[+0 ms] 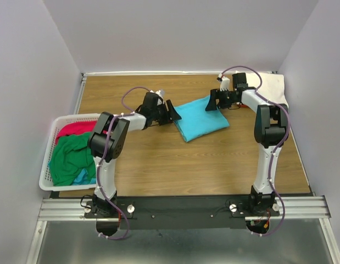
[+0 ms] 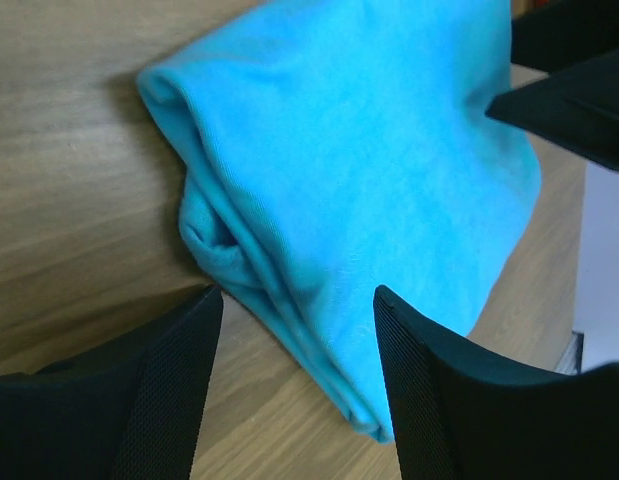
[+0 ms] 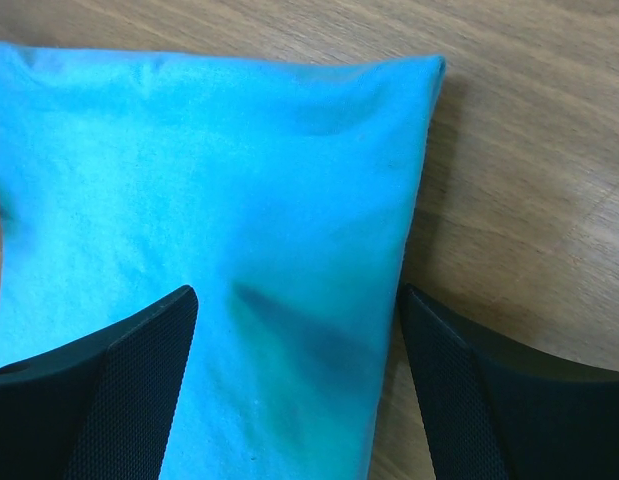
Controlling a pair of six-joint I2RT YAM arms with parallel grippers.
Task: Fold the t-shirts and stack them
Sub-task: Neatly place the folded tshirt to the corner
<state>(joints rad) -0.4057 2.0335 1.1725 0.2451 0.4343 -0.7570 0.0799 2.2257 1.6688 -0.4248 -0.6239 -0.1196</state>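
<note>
Top view: the turquoise tee [image 1: 201, 118] lies folded into a rough rectangle, flat on the desk [image 1: 213, 165], just past centre toward 12 o'clock. Its long axis runs about 8 to 2 o'clock.

Left fingers [image 1: 172, 111] sit at the tee's 9 o'clock end, right fingers [image 1: 212, 102] at its 12 o'clock edge. Both arms reach in from opposite sides.

Left wrist view: the fingers are spread, and the tee's layered folded edge and a corner run between and under the tips. There is a visible gap on both sides and nothing is pinched. One right finger shows at 2 o'clock in that view, over the tee's far edge.

Right wrist view: the fingers are spread wide, straddling a corner of the tee. One tip is over cloth and the other over bare desk just beside the edge. Cloth is smooth here with a faint crease. Can't tell whether the tips touch the cloth.

The basket [image 1: 48, 165] is at the desk's 9 o'clock edge and holds a red tee [image 1: 76, 130], a green tee [image 1: 71, 155] in front of it, and a bit of blue cloth [image 1: 82, 177] at the green tee's 5 o'clock. All three are crumpled.

The cream tee [image 1: 271, 85] lies flat in the 1 o'clock corner behind the right arm, well apart from the turquoise one.
</note>
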